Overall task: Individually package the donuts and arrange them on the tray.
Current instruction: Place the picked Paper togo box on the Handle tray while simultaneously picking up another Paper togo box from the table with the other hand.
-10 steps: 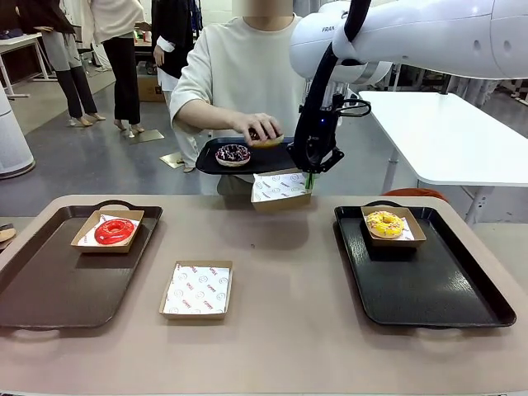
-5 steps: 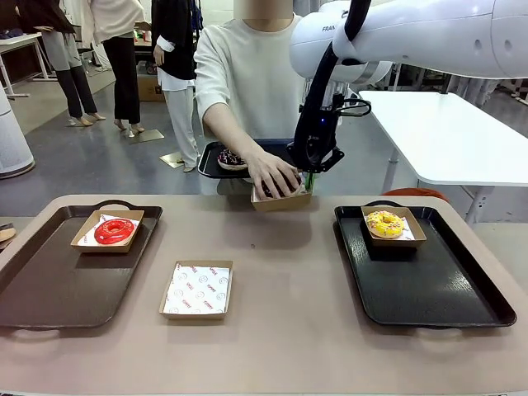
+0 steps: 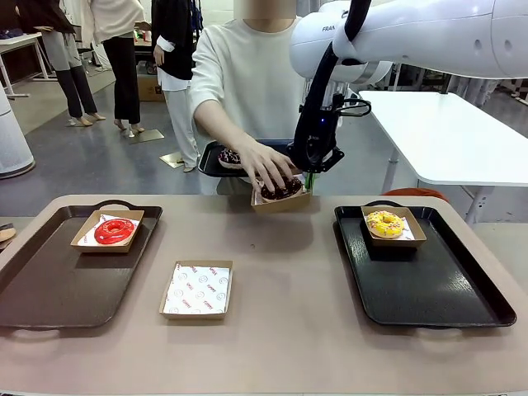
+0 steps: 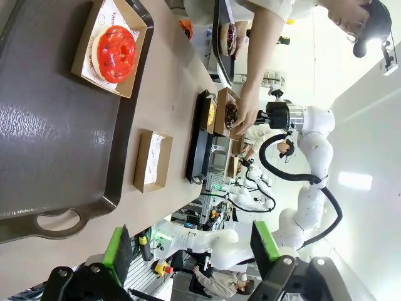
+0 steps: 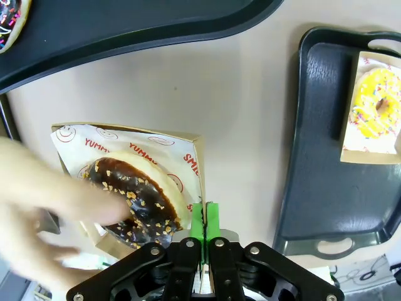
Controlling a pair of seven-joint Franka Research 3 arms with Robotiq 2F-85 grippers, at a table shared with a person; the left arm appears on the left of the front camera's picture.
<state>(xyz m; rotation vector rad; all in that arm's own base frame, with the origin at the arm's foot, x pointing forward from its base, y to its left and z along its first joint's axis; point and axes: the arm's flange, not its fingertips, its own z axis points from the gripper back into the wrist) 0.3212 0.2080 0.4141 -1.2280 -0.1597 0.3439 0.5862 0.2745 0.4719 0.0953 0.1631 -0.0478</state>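
**Step in hand:** receive the chocolate donut (image 3: 283, 188) in the box (image 3: 280, 204).

The right gripper (image 3: 309, 177) is clenched on one side wall of the box, pads pinched flat on the cardboard. It appears to carry the box just above the far edge of the tabletop (image 3: 289, 330). The person's hand (image 3: 266, 161) rests on the donut, which lies in the box on the printed liner.

**Recommended handling (judgement):**
- Hold the box level and motionless until the hand is clear.
- The grip is on one wall only, so expect the loaded box to sag away from it. Move slowly and avoid any sudden wrist roll.
- Set the box flat on the right tray (image 3: 429, 289), beside the boxed yellow donut (image 3: 384, 223), before letting go.

**Other items:**
- The left gripper (image 4: 191, 248) is released, jaws wide, off to the side of the left tray (image 4: 56, 132), which carries the boxed red donut (image 4: 117, 53).
- A spare box (image 3: 196, 289) lies on the tabletop between the trays.
- The sprinkled donut (image 3: 228, 157) sits on the person's tray (image 3: 208, 167).

**Limits of view:**
- In the right wrist view the hand is motion-blurred and covers part of the chocolate donut. Whether it has let go cannot be told.
- The sprinkled donut is cut off at that view's corner.
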